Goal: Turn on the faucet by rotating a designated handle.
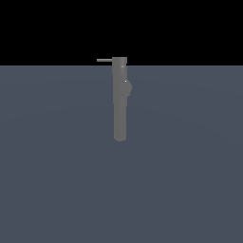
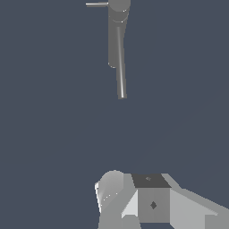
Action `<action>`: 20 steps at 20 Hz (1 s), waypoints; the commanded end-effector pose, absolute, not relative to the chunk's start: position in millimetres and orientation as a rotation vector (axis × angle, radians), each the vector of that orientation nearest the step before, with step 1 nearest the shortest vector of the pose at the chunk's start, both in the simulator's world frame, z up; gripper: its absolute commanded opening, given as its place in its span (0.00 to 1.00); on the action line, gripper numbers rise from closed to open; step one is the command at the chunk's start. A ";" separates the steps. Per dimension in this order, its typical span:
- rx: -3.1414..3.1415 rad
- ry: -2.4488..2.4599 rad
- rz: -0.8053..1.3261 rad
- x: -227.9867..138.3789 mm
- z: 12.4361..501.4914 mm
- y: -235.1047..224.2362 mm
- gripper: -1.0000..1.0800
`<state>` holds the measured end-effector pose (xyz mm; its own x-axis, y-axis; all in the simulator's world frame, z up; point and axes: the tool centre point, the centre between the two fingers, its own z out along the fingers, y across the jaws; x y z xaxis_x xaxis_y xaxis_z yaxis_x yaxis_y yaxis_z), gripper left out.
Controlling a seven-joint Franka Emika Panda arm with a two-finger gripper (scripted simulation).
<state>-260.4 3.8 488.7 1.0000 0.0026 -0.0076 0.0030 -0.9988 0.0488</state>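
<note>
The faucet (image 1: pixel 120 99) is a long dark grey cylinder on the blue-grey floor, with a rounded near end and a small side bump. The handle (image 1: pixel 104 60), a thin grey rod, sticks out from the squared far end toward the exterior view's left. The wrist view shows the faucet (image 2: pixel 117 36) far off, its handle (image 2: pixel 97 4) at the picture's edge. My gripper (image 2: pixel 133 192) is well apart from the faucet and touches nothing. Its two fingers sit together with no gap showing and nothing between them. The arm is out of sight in the exterior view.
A flat blue-grey floor (image 1: pixel 57 180) spreads around the faucet on all sides. Behind the faucet's far end the background is black. No other objects show.
</note>
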 end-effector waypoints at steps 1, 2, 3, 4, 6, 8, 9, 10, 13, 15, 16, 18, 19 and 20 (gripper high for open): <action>3.093 0.004 -0.012 -260.4 488.7 3.8 0.00; 3.093 0.004 -0.012 -260.1 488.6 3.9 0.00; 3.093 0.004 -0.012 -259.4 488.1 4.0 0.00; 3.093 0.004 -0.012 -258.3 487.4 4.1 0.00; 3.093 0.005 -0.011 -254.6 485.1 4.6 0.00; 3.094 0.006 -0.011 -249.2 481.6 5.3 0.00; 3.095 0.008 -0.011 -245.8 479.5 5.6 0.00; 3.096 0.009 -0.011 -242.0 477.1 6.1 0.00; 3.098 0.013 -0.010 -228.0 468.3 7.9 0.00; 3.100 0.016 -0.010 -216.8 461.2 9.4 0.00; 3.101 0.017 -0.010 -210.6 457.4 10.2 0.00; 3.103 0.021 -0.009 -197.2 449.1 12.1 0.00; 3.104 0.023 -0.009 -190.0 444.6 13.1 0.00; 3.105 0.025 -0.009 -182.5 439.9 14.1 0.00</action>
